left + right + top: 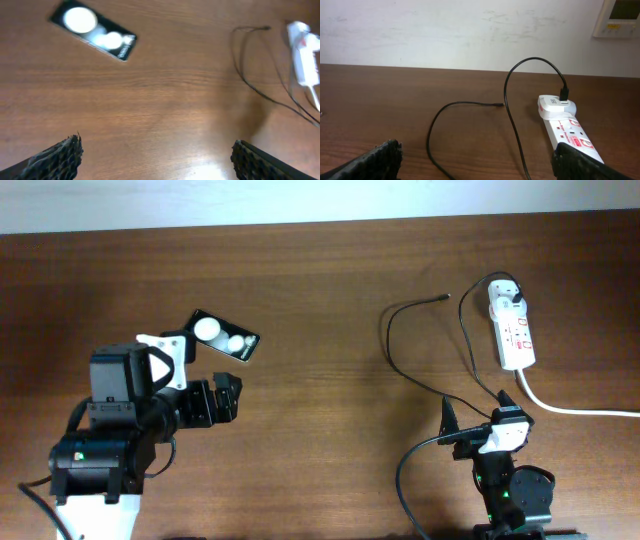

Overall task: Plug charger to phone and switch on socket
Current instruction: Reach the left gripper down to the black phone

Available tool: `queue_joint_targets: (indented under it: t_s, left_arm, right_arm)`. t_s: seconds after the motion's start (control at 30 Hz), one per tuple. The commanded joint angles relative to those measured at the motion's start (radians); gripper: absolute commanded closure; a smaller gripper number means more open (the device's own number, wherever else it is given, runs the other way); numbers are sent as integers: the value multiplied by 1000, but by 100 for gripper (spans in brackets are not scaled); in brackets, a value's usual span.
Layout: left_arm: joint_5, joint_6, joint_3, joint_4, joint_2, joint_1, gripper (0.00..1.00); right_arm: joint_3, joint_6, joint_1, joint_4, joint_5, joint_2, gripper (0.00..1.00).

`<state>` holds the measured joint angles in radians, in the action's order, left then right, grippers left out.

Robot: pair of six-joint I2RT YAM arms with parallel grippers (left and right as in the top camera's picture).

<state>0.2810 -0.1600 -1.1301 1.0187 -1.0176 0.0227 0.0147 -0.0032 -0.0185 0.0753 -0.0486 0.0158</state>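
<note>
Two steps remain: charger (475,103) tip loose ahead of spread, empty right fingers (372,161), phone (95,31) unplugged beyond spread left fingers (55,157), socket (565,127) apparently unswitched.

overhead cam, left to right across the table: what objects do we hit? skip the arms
phone → charger's free connector tip → socket, with the charger's white plug seated at its far end. The cable's loops span from left of the tip to the socket, so only the tip is ranked.
</note>
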Motion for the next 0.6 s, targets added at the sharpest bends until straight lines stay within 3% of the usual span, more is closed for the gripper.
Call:
queue_joint_targets:
  t_s: [0.0,0.17,0.43,0.57]
  left_arm:
    - [-169,-124,-31,26,-6,-6,1]
    - [-334,-230,-218,211,-145,-6,1]
    - [-333,-483,-484,269,-499,-6,0]
    - [-325,-536,-615,301,-691,-6,1]
  right_arm:
    - [-8,0,6,2,8,-10,2]
    - [-8,0,6,2,8,-10,2]
    - [-8,0,6,2,8,-10,2]
    - [-8,0,6,2,8,-10,2]
